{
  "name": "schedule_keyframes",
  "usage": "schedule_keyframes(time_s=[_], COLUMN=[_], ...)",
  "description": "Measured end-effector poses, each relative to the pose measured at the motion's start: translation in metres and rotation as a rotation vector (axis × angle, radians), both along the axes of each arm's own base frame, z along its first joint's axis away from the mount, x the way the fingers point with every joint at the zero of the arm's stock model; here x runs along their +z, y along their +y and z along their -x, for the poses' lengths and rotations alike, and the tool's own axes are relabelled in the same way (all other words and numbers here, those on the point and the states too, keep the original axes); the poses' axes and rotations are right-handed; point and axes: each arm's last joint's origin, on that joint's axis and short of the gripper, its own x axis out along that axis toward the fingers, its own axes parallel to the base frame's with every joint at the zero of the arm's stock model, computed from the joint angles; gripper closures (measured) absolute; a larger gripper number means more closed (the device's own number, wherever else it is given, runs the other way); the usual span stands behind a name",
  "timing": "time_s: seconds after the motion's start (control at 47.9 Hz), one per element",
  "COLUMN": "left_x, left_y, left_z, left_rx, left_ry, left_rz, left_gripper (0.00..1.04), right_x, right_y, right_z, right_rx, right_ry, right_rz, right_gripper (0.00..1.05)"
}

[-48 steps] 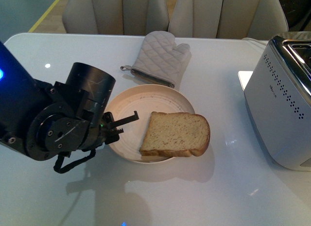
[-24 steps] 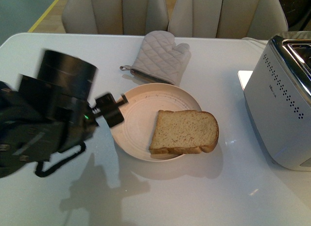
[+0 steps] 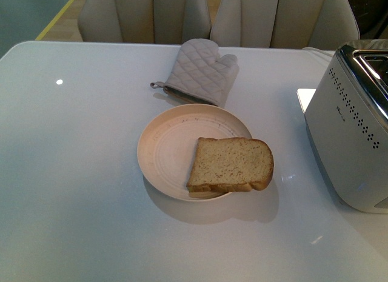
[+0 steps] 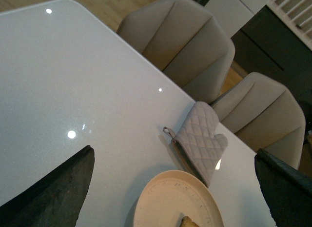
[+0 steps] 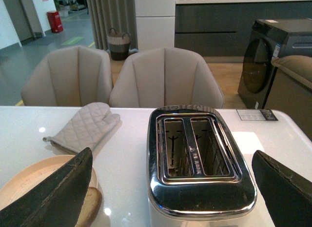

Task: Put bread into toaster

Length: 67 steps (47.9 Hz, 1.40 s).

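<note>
Your left hand [image 4: 173, 153] and right hand [image 5: 171, 154] both gape wide, empty. The bread [image 3: 230, 165] lies on the plate [image 3: 163, 145], well away from the left hand. It is probably light, soft and crushable, so pinch gently at the crust where it overhangs the rim.

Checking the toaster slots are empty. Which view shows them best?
Right wrist view: it looks down into both slots of the toaster. Front view shows mostly its side; left wrist view misses it.
</note>
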Motion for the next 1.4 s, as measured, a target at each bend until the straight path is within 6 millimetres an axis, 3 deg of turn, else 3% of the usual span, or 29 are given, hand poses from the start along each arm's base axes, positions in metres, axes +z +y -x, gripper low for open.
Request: schedule_keyframes(time_s=[0.209, 0.313, 0.418, 0.606, 0.689, 1.003, 1.4], left_x=[0.010, 0.003, 0.001, 0.003, 0.003, 0.008, 0.010], left_y=[0.005, 0.015, 0.029, 0.040, 0.045, 0.061, 0.062], left_z=[0.032, 0.046, 0.059, 0.070, 0.076, 0.089, 0.100], left_rx=[0.026, -0.114, -0.152, -0.161, -0.161, -0.149, -0.152], left_ry=[-0.075, -0.228, -0.239, -0.237, -0.238, -0.252, -0.260], left_rz=[0.002, -0.207, -0.502, -0.588, -0.602, -0.612, -0.613], left_gripper=[0.08, 0.27, 0.52, 0.82, 1.02, 1.02, 1.02], right_x=[0.000, 0.000, 0.000, 0.000, 0.000, 0.000, 0.000], right_y=[0.000, 0.000, 0.000, 0.000, 0.000, 0.000, 0.000], right_z=[0.000, 0.000, 0.000, 0.000, 0.000, 0.000, 0.000], right_rx=[0.000, 0.000, 0.000, 0.000, 0.000, -0.001, 0.000], right_ry=[0.000, 0.000, 0.000, 0.000, 0.000, 0.000, 0.000], right_rz=[0.000, 0.000, 0.000, 0.000, 0.000, 0.000, 0.000], right_gripper=[0.09, 0.09, 0.09, 0.09, 0.09, 0.09, 0.09])
